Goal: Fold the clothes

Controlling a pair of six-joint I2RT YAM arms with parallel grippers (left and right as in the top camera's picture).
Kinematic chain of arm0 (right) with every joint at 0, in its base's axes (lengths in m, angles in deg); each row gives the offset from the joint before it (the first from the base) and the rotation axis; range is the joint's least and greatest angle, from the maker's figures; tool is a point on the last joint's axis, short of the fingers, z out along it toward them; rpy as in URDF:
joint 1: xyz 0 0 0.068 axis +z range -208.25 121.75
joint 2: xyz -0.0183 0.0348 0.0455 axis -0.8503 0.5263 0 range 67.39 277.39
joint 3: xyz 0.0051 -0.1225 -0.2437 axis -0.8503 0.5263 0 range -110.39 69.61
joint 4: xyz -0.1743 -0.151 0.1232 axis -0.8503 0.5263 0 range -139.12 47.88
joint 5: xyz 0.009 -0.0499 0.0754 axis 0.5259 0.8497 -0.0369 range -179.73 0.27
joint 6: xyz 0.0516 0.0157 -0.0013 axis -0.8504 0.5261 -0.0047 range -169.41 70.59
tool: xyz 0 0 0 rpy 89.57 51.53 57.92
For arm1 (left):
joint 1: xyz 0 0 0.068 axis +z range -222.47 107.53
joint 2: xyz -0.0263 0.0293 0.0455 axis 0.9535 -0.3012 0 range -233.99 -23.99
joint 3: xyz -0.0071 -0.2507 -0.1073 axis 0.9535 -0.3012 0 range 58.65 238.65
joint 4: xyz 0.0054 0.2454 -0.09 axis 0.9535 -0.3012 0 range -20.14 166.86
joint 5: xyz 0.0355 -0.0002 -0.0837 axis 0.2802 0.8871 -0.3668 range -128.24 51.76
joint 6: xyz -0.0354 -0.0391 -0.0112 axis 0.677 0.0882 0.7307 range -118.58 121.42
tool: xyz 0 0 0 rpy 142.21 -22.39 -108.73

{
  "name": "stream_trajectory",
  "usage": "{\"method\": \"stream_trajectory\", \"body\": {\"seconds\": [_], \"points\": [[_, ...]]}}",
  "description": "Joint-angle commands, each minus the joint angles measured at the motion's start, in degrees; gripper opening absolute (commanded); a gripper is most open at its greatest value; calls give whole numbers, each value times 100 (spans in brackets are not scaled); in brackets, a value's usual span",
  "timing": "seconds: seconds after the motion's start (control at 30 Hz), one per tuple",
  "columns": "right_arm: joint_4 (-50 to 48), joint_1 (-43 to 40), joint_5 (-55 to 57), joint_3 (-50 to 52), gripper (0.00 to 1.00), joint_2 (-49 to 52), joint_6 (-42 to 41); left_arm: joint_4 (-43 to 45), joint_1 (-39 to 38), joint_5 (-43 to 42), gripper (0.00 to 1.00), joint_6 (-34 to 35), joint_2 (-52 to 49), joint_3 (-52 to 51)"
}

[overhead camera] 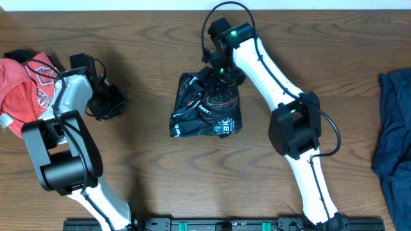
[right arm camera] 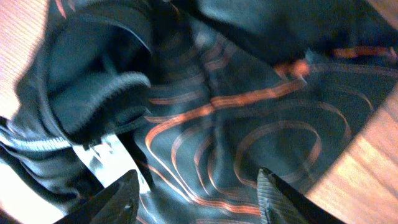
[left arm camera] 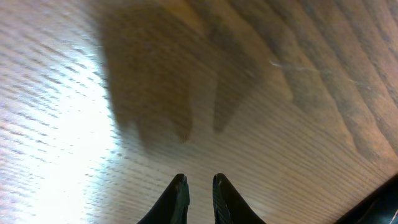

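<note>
lying bunched right under spread r claw [right arm camera: 198,202]: black jersey [overhead camera: 192,119]

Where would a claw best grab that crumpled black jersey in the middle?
Probably the ribbed edge of the black jersey, which curls up off the heap. Come from above, where the right claw is: the bundle lies bunched on the table, its outer edges flat.

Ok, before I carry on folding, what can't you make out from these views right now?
Black jersey: overhead, the right arm covers its top; how the layers lie is unclear.
Right fingers: hidden under the wrist overhead; the wrist view is blurred, so contact with the fabric cannot be told.
Red garment: cut off by the overhead's left edge, partly behind the left arm.
Blue garment: cut off by the right edge.
</note>
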State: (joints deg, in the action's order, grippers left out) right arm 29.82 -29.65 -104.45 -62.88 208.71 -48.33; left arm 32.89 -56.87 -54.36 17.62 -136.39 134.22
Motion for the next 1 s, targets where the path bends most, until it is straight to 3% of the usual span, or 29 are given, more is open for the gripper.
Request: {"method": "stream_trajectory", "body": {"seconds": [0.0, 0.7, 0.8, 0.93, 0.97], "points": [[-264, 205, -313, 177, 60, 57, 48, -63, 68, 28, 17, -76, 55, -22], [-2057, 761, -1132, 468, 62, 116, -448, -76, 74, 28, 17, -74, 55, -22], [-2358, 833, -1274, 468, 67, 116, -492, -76, 74, 28, 17, -74, 55, -22], [-2743, 949, -1093, 468, 89, 116, -527, -79, 74, 28, 17, -74, 55, -22], [-2802, 951, -960, 466, 91, 111, -573, -79, 74, 28, 17, -74, 55, -22]]}}
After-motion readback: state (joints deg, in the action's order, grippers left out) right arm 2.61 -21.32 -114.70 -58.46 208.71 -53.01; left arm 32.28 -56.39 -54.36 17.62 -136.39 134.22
